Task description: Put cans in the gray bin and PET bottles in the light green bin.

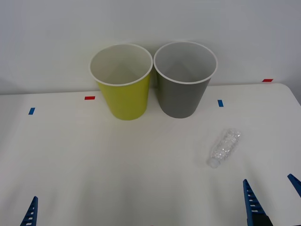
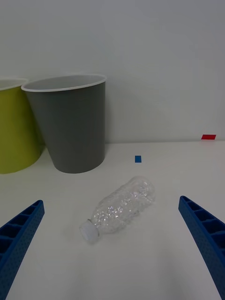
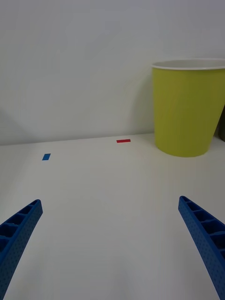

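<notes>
- Now, right gripper (image 2: 112, 248): blue ribbed fingers spread wide, holding nothing, well above the near right of the table (image 1: 141, 188).
- PET bottle (image 2: 119, 208) lies on its side on the table between and ahead of those fingers, apart from both. Whitish cap points toward the robot, base angled away toward the wall. Clear, crinkly, no label.
- Left gripper (image 3: 112, 248): fingers also spread wide and empty, parked well above the table at the near left, well apart from the bottle.
- Step in hand, as I judge it: approach for the pick. Nothing is grasped yet and no sorting is done.
- Next move likely calls for: right arm forward and down so the fingers straddle the bottle across its body, some wrist turn to square up with its slant, then close. Thin plastic may flex or roll under the squeeze.
- Light green bin (image 1: 123, 89) stands upright at the back, left of centre; inside white, nothing seen in it.
- Gray bin (image 1: 183, 87) is upright just beside it on the right, rims nearly touching; pale inside, nothing seen in it. It is the nearer bin to the bottle, so the carry has to pass it to reach the green one.
- No cans seen on the table.
</notes>
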Controlling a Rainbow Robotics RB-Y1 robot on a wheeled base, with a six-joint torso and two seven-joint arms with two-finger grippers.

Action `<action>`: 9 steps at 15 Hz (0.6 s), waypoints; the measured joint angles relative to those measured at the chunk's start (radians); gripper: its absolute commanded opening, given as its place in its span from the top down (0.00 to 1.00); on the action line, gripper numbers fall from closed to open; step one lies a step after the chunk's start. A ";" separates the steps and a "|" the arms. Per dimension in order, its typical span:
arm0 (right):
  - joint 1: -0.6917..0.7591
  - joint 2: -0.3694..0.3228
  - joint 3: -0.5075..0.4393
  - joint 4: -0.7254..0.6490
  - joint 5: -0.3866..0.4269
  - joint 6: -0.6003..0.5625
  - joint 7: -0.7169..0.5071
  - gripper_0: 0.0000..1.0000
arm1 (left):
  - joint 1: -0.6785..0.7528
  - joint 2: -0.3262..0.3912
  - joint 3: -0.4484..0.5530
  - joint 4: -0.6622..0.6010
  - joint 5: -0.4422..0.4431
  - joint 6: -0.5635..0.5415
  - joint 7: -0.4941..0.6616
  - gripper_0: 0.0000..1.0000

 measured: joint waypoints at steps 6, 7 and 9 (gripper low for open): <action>0.000 0.000 0.000 0.000 0.000 0.000 0.000 0.00 | 0.000 0.000 0.000 0.000 0.000 0.000 0.000 0.00; 0.000 0.000 0.000 0.000 0.000 0.000 0.000 0.00 | 0.000 0.000 0.000 0.000 0.000 0.000 0.000 0.00; 0.000 0.000 0.000 0.000 0.000 0.000 0.000 0.00 | 0.000 0.000 0.000 0.000 0.000 0.000 0.000 0.00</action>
